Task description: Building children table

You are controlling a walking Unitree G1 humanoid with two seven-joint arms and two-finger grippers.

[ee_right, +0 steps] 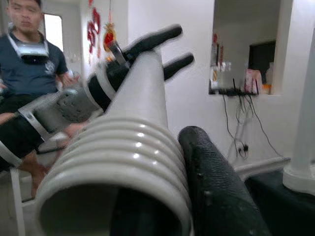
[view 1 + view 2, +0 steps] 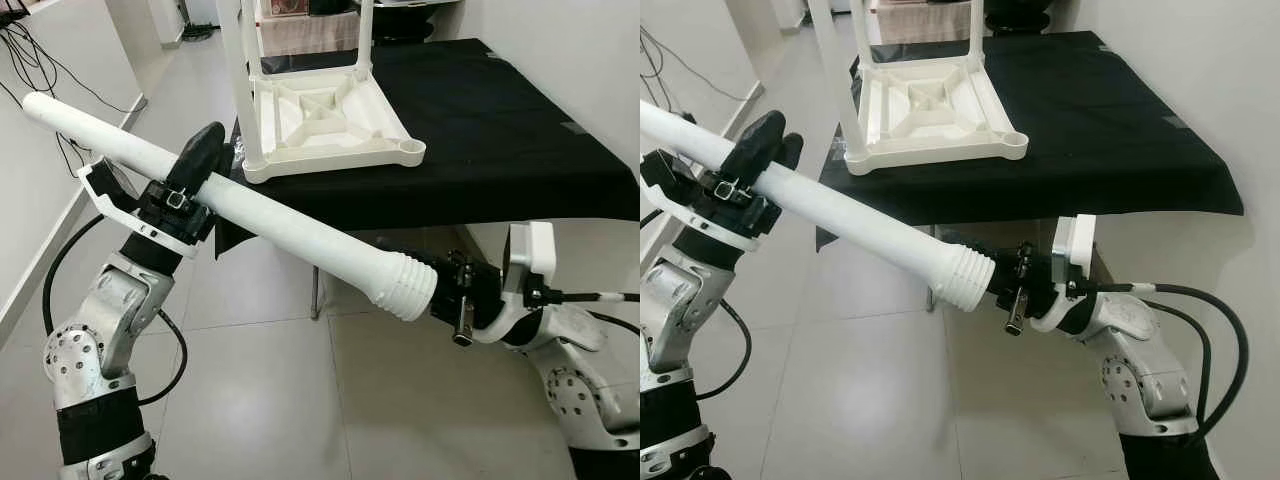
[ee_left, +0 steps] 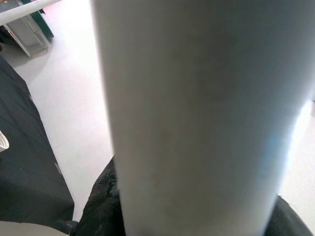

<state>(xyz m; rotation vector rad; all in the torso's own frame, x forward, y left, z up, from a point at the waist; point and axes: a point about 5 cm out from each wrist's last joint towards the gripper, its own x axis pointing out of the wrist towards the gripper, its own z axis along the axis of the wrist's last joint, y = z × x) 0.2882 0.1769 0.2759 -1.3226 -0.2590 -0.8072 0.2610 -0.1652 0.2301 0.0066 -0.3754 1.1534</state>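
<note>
Left gripper [image 2: 205, 160] is clamping the long white plastic table leg [image 2: 280, 225] around its mid-shaft, black fingers wrapping over the tube. Right gripper [image 2: 1012, 283] is holding the leg's ribbed threaded end, one finger seemingly inside the open mouth and one finger [image 1: 216, 182] outside along the ribs (so both claws are closed on the same leg). The leg is hanging in the air, tilted, between the two arms, in front of the black-cloth table [image 2: 520, 150] and well apart from the upside-down white plastic children's tabletop [image 2: 330, 125] lying on it. A person is sitting in the background in the right wrist view. To do this well, likely swing the ribbed end toward the round corner socket [image 2: 411, 148], line the leg square to it, then twist in without cross-threading.
</note>
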